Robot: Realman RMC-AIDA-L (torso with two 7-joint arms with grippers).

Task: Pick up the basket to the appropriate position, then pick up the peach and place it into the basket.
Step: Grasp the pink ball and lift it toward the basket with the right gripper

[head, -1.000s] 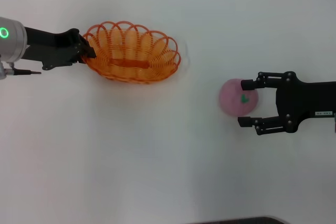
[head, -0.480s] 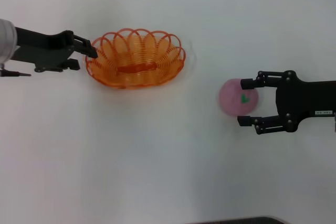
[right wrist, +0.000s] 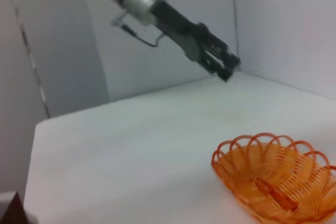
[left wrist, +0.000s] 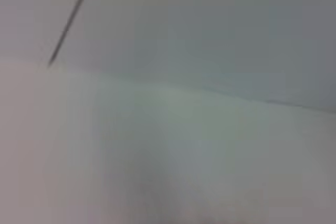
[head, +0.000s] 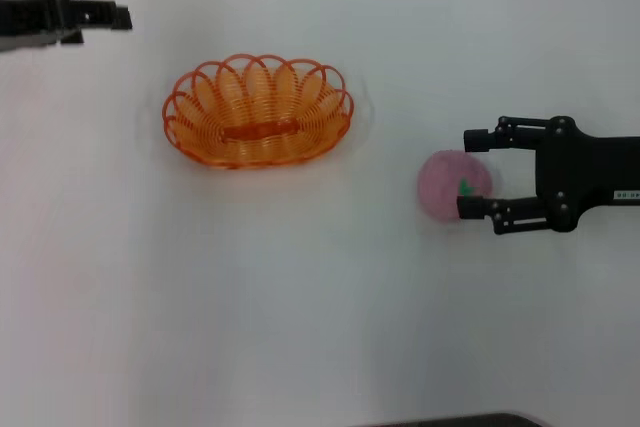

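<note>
The peach (head: 453,185) sits toward the right edge of the white counter (head: 300,297), a small round pale-pink fruit with a green leaf mark facing up. It looks light and smooth, so it may roll or squirt out if squeezed off-centre; the safest hold is across its widest part, one finger on each side. If it is soft, a gentle squeeze should be enough.

The right gripper (head: 478,172) reaches in level from the right edge, its black fingers spread a little narrower than the fruit and raised above the peach's right half. The near fingertip hovers above the fruit, while the far one lies just beside it, so there is no hold yet.

The orange wire basket (head: 258,111) rests upright toward the counter's far left part, well apart from the peach. It looks light and springy; its scalloped rim offers the natural place to pinch.

The left gripper (head: 95,17) hangs by the far left corner, clear of the basket and holding nothing; its fingers are parted.
</note>
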